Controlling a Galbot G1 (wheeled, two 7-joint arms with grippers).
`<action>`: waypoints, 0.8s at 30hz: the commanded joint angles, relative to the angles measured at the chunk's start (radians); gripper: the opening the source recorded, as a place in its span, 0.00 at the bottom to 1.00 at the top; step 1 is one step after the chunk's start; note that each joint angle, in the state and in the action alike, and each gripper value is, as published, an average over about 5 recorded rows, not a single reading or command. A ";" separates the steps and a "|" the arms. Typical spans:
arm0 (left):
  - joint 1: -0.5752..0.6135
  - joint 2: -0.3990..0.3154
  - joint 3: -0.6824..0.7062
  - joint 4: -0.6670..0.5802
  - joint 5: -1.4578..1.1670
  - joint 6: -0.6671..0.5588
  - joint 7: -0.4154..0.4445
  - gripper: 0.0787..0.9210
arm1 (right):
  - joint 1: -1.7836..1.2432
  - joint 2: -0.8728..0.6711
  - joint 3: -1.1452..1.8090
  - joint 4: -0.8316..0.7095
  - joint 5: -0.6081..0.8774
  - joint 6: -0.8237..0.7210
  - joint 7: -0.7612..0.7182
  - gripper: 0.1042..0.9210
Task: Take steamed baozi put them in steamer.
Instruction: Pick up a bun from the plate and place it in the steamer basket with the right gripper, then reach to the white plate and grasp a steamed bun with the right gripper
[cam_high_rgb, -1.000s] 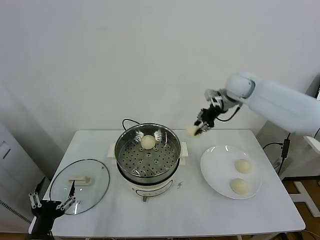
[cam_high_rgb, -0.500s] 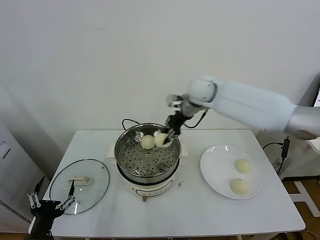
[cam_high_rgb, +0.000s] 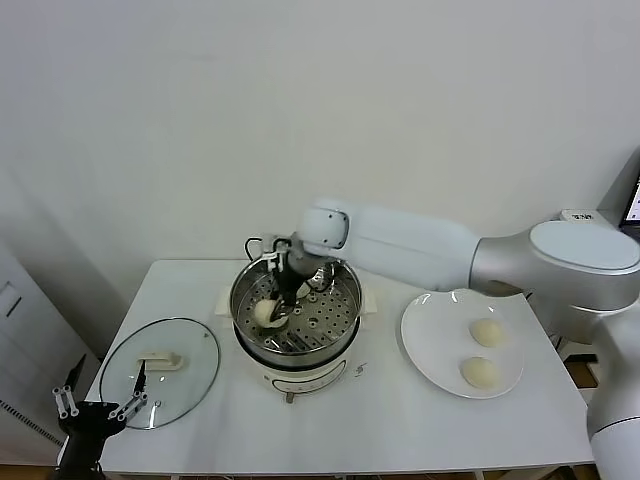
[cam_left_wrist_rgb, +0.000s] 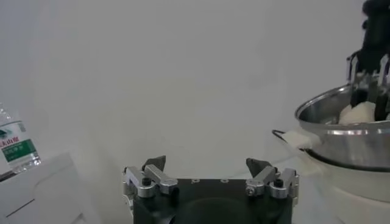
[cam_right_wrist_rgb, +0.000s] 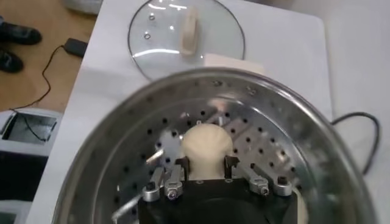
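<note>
My right hand (cam_high_rgb: 272, 312) is down inside the steamer (cam_high_rgb: 296, 345), pinching a bun (cam_right_wrist_rgb: 206, 146) between its fingers just over the perforated floor on the side of the pot toward the glass lid (cam_high_rgb: 160, 371). From my wrist I see the bun sitting snug between the two pads, with holes of the tray all around it. I cannot tell whether its underside already touches the tray or hangs a little above.

That is my first worry: if I let go while it is off the floor, the soft dough drops and may roll against the steel wall. If I press lower than I should, I flatten it against the tray or dent it with my fingers. The dough may also cling to one pad when I spread them, so the bun gets dragged or tipped as I lift away.

The rim is close around my wrist, so a careless pull out sideways could knock the pot on its white base and shift it across the counter (cam_high_rgb: 400, 420). I cannot make out a second bun in the pot from the head view, as my arm covers much of the far side; moving blind there risks bumping one.

Two more buns (cam_high_rgb: 486, 332) wait on the white plate (cam_high_rgb: 425, 350), well apart from the pot. My left hand (cam_high_rgb: 98, 408) hangs spread wide off the counter's near corner, beside the lid, idle.
</note>
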 joint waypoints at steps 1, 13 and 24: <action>-0.009 0.001 0.003 0.001 -0.005 0.005 0.001 0.88 | -0.037 0.057 -0.004 -0.015 0.033 -0.058 0.123 0.34; -0.011 0.006 0.008 -0.007 0.000 0.009 0.003 0.88 | 0.136 -0.112 0.006 0.089 0.058 -0.044 0.024 0.71; -0.017 -0.003 0.018 -0.016 0.007 0.008 0.003 0.88 | 0.288 -0.538 -0.017 0.039 -0.251 0.271 -0.437 0.88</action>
